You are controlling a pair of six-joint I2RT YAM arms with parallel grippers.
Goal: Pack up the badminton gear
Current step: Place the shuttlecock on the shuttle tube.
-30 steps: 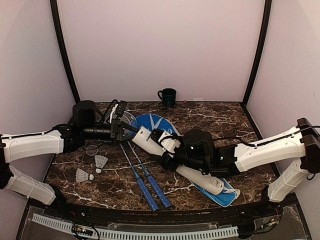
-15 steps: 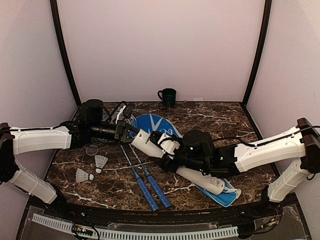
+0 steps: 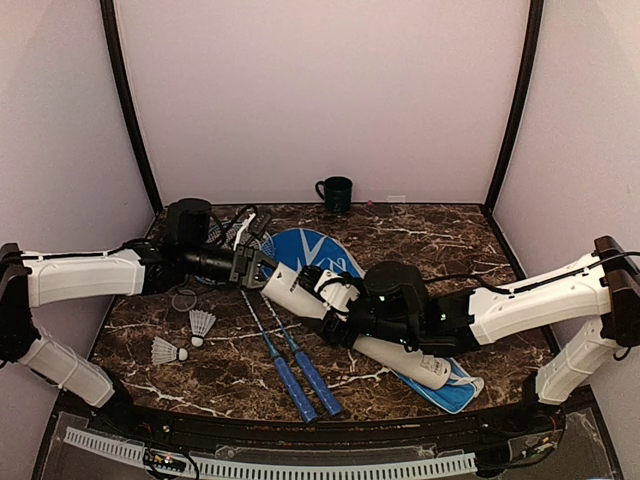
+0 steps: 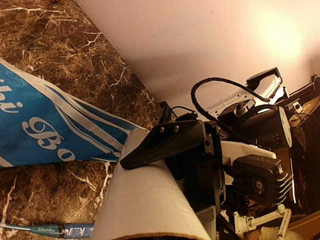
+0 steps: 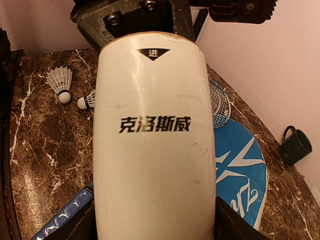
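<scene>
Left gripper (image 3: 262, 262) advanced, seemingly touching tube (image 3: 293, 291).

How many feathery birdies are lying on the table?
2. One shuttlecock lies on the left side, beside the rackets. The other lies nearer the front-left corner. More may be hidden inside the white tube.

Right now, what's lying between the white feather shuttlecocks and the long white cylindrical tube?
Two blue-handled rackets lie side by side between the shuttlecocks and the tube; clearest in the top view.
</scene>
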